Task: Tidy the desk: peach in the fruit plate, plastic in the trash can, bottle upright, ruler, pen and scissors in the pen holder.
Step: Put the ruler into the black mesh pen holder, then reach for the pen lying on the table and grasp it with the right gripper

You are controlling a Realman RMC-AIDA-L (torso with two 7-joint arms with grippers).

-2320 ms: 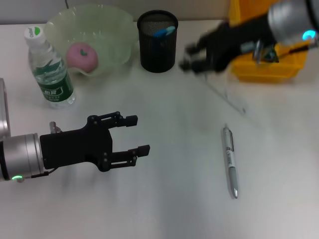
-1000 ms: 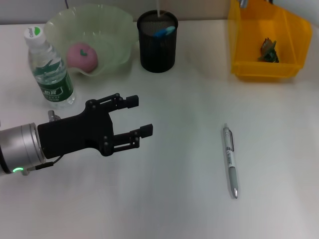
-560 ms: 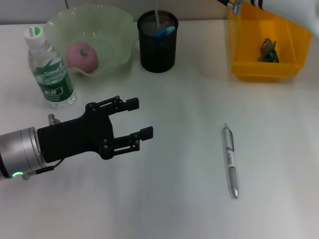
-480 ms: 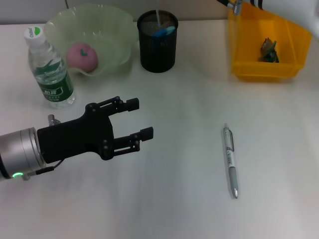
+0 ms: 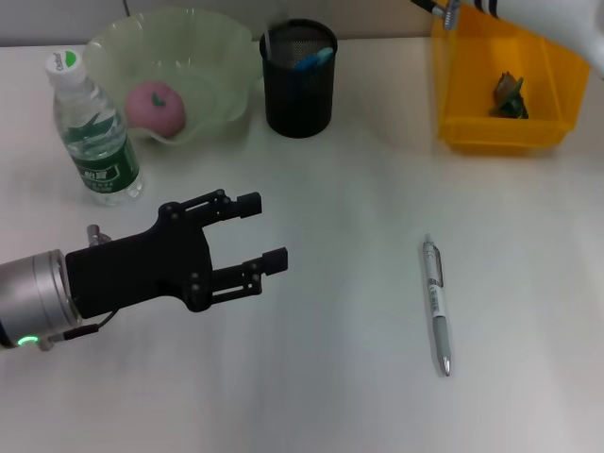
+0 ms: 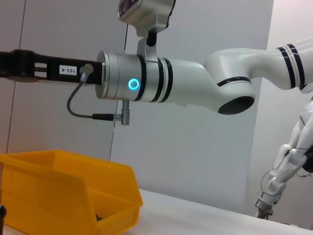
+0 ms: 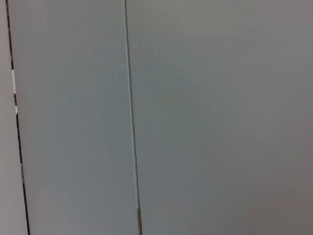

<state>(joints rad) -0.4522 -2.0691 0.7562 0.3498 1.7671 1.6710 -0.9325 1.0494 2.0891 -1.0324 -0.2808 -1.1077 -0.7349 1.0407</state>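
Note:
The pink peach (image 5: 156, 104) lies in the pale green fruit plate (image 5: 222, 57). The water bottle (image 5: 92, 132) stands upright beside the plate. The black mesh pen holder (image 5: 298, 90) holds a blue-handled item (image 5: 311, 59), and a thin clear ruler (image 5: 268, 43) leans at its rim. The silver pen (image 5: 435, 304) lies on the table at the right. A scrap of plastic (image 5: 510, 94) lies in the yellow bin (image 5: 472, 132). My left gripper (image 5: 262, 229) is open and empty over the table's left middle. My right arm (image 5: 557, 19) is raised at the far right. The left wrist view shows its black gripper body (image 6: 29, 66) above the bin.
The yellow bin (image 6: 58, 191) also shows in the left wrist view, below the right arm. The right wrist view shows only a grey wall (image 7: 195, 117). Bare white table lies between my left gripper and the pen.
The right arm carried the ruler to the pen holder, then rose to the top right of the head view. The ruler has tipped from upright to lean at the holder's left rim. My left gripper shifted slightly.

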